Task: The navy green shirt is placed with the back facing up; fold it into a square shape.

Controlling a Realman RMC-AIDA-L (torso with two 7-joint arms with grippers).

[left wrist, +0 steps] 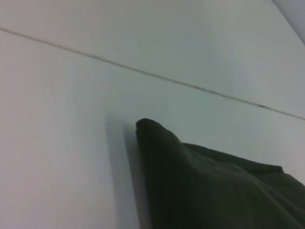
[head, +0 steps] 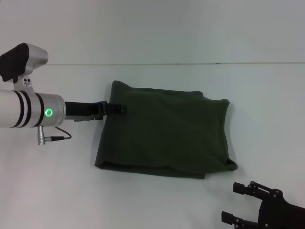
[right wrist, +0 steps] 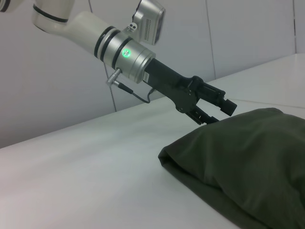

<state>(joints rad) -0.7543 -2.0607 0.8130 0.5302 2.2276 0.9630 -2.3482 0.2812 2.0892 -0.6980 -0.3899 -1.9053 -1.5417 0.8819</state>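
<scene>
The white table (head: 57,191) is carrying everything, with a thin dark seam running across it toward its far edge. The navy green shirt (head: 167,131) is lying near the middle of the table, a little toward the right side, already folded into a rough rectangle several layers thick. Its plain side is facing up, its near edge is showing stacked layers, and its right edge is looking slightly uneven and rumpled. In the right wrist view the shirt (right wrist: 243,162) is sitting as a plump, rounded bundle, and in the left wrist view a far corner of it (left wrist: 200,186) is rising up off the table.

The left arm is reaching in from the left side of the table, its silver wrist showing a green ring light. The left gripper (head: 116,109) is sitting at the shirt's left edge near the far left corner, its fingers (right wrist: 224,106) parted, with one lying over the cloth and the other at or under the edge; whether it is actually pinching the fabric I cannot tell.

The right gripper (head: 238,202) is hovering by the near right corner of the table, apart from the shirt, with its fingers spread and nothing between them.
</scene>
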